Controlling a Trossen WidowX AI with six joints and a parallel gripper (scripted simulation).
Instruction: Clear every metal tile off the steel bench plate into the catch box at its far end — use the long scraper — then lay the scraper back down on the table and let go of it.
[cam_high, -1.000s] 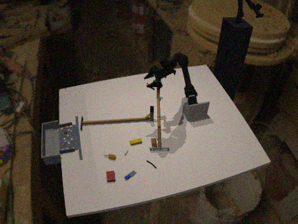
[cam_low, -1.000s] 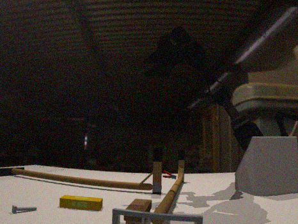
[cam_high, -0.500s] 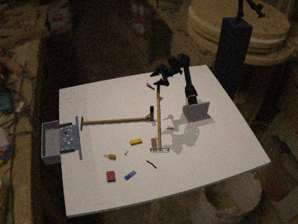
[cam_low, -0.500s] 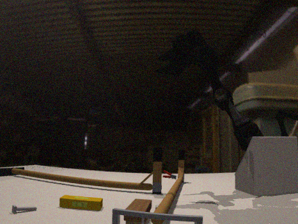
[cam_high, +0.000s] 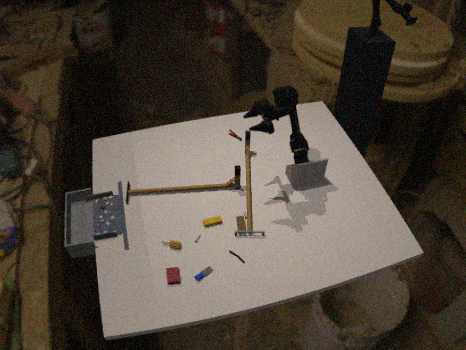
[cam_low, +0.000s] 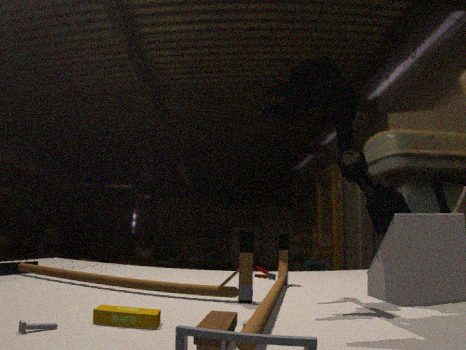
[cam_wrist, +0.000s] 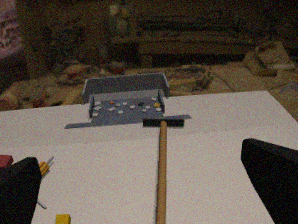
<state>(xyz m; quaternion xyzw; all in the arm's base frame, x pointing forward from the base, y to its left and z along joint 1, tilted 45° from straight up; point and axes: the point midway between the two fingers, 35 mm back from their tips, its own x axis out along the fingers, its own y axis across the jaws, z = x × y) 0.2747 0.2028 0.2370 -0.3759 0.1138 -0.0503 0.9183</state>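
Observation:
The steel bench plate (cam_high: 119, 216) (cam_wrist: 131, 117) lies at the table's far end, with several small tiles (cam_high: 105, 199) (cam_wrist: 157, 105) scattered on it. The catch box (cam_high: 80, 248) (cam_wrist: 125, 86) adjoins its far side. A long wooden-handled scraper (cam_high: 180, 189) (cam_low: 125, 284) (cam_wrist: 162, 175) lies on the table, its black blade near the plate and its upright black-topped grip toward the arm. A second long tool (cam_high: 249, 185) (cam_low: 265, 310) with an open grey frame head lies crosswise nearer the arm. My gripper (cam_high: 248, 124) (cam_wrist: 141, 160) is open and empty, raised above the table beyond the second tool's upright grip.
A yellow block (cam_high: 212, 221) (cam_low: 126, 317), a wooden block (cam_high: 241, 223) (cam_low: 218, 320), an orange screwdriver (cam_high: 175, 245), a red block (cam_high: 173, 275), a bolt (cam_high: 198, 239) (cam_low: 42, 327), a blue-handled item (cam_high: 202, 274) and a black rod (cam_high: 237, 256) lie to one side. Red-handled pliers (cam_high: 234, 134) lie opposite.

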